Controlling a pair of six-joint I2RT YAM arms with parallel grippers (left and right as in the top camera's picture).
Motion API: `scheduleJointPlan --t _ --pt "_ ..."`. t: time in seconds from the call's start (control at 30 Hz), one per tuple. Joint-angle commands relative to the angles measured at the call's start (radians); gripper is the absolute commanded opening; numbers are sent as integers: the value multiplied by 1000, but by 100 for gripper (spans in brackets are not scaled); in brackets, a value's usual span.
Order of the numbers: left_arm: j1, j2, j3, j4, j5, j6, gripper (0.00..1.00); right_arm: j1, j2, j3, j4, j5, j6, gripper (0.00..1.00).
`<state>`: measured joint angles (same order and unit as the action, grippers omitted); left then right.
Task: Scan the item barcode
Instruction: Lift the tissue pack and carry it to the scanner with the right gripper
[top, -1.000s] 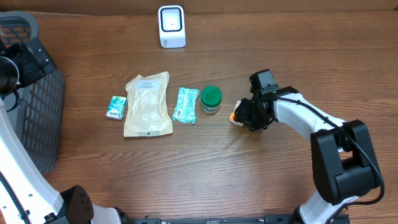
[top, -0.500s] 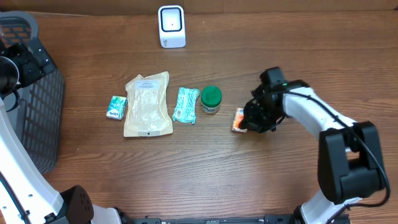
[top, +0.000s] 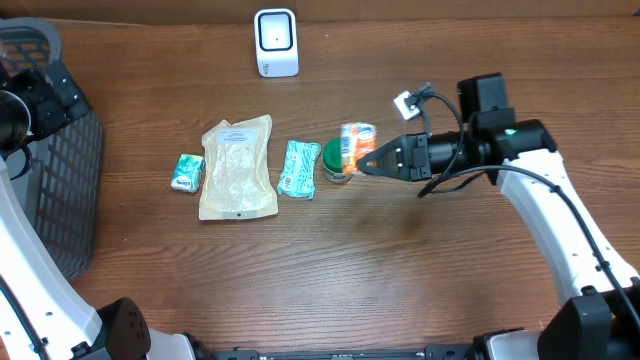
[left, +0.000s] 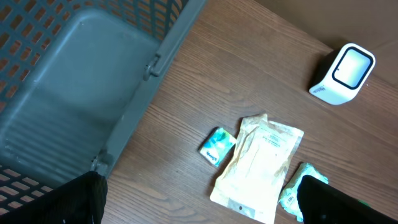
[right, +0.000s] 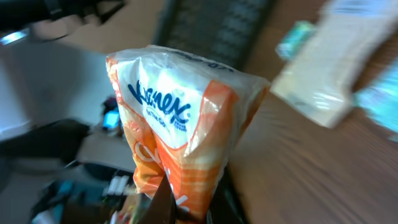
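Left gripper (left: 205, 208): spread wide, idle above the basket (left: 74, 93).
Scanner (top: 276, 42): at the far edge, well apart from the pack.
Pack (top: 356, 145): off the table since a second ago, raised by the jar (top: 338, 158).
Right gripper (top: 372, 165): pinching the pack; pickup looks done, scanning remains.

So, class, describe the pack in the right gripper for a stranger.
Find the white scanner at the table's far edge; below it runs a row of items. At its right end, the right gripper holds a Kleenex pack, the only orange thing there.
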<state>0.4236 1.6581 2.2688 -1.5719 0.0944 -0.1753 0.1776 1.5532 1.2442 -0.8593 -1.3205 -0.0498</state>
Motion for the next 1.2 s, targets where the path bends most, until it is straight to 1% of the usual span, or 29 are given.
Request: scheduleJointPlan --t 0.0,0.13,0.2,0.27,0.37,0.43,0.57,0.73,0.83,0.93,1.0,1.07,1.17 --pt "1 3 4 2 8 22 100 48 -1 14 81 -249 91 4" --pt "1 3 4 2 8 22 100 52 -1 14 232 -248 385 4" --pt "1 3 4 2 8 22 100 52 -1 14 327 -248 509 4" --pt "1 3 4 2 8 22 100 52 -1 14 476 -240 666 4" --pt "1 3 4 2 8 22 100 52 -1 14 623 -185 811 4" --pt "1 3 4 2 8 22 100 53 -1 14 693 -151 858 4" --pt "1 3 4 2 8 22 100 72 1 14 747 -112 857 4" --pt "1 3 4 2 8 22 99 130 8 14 744 -19 842 4" --pt "1 3 4 2 8 22 100 164 15 14 712 59 835 4" --pt "1 3 4 2 8 22 100 190 17 14 599 181 770 4" --pt "1 3 4 2 8 22 99 201 17 18 473 306 673 4" --pt "1 3 4 2 8 22 100 203 17 50 312 451 587 4" --pt "1 3 4 2 8 22 99 204 19 157 74 670 474 4"
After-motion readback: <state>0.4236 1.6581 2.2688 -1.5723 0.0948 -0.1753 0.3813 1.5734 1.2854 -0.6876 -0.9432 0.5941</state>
